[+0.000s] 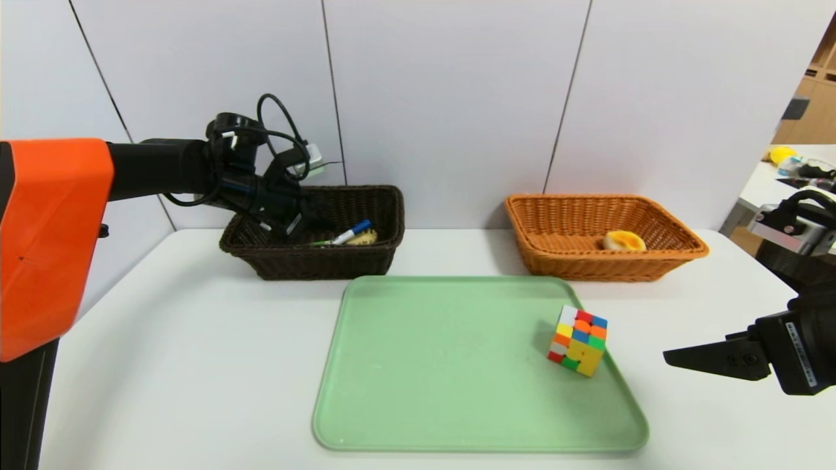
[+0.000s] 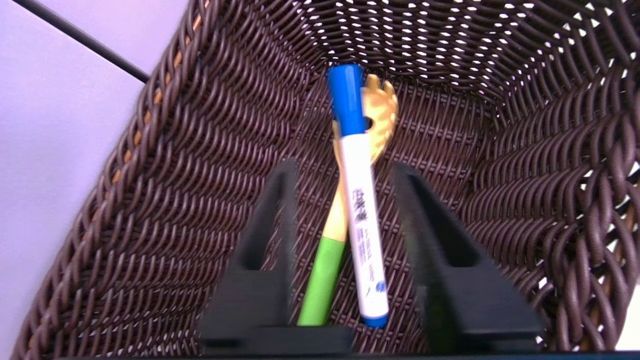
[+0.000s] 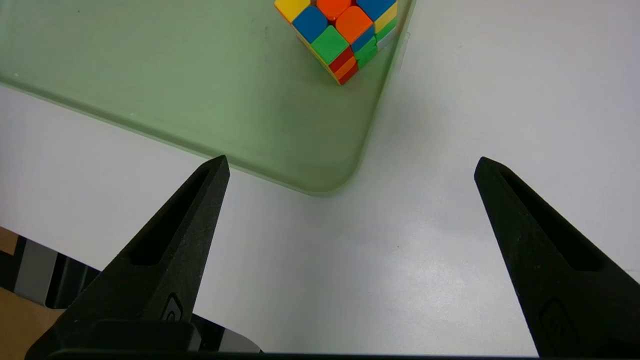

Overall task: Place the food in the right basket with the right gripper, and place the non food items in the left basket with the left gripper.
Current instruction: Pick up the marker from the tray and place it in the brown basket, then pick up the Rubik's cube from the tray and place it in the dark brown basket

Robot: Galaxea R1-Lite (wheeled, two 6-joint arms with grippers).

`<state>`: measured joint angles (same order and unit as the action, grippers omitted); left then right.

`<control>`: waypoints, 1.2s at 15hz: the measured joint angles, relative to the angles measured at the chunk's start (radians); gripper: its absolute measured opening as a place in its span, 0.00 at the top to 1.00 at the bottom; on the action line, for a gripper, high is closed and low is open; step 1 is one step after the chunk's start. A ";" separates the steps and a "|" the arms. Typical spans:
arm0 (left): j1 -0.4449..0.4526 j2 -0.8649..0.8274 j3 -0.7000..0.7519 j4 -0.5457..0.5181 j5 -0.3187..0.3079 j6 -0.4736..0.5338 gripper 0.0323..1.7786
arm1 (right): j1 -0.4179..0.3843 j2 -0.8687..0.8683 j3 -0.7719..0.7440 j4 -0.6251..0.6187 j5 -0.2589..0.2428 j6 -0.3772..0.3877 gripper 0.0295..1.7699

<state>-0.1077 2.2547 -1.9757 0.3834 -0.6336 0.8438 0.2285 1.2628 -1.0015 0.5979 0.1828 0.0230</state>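
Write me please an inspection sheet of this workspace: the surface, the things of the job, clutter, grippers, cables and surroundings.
Surface: white table with a green tray in the middle.
Job's things: marker and fork lie in the dark basket; bun lies in the orange basket; puzzle cube sits on the tray near its right edge.
Clutter: nothing seen on the table.
Grippers: left gripper inside the dark basket, jaws apart around the marker, not pressing it; right gripper open, above the table by the tray's corner.
Cables: black loops at the left wrist.
Surroundings: white wall panels; another desk with objects at far right.
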 joint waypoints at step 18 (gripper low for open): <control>-0.296 -0.268 0.129 0.036 0.089 -0.472 0.10 | -0.034 -0.091 0.005 0.010 -0.003 0.003 0.04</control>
<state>-0.4040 1.9864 -1.8472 0.4194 -0.5445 0.3717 0.1947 1.1719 -0.9968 0.6074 0.1794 0.0260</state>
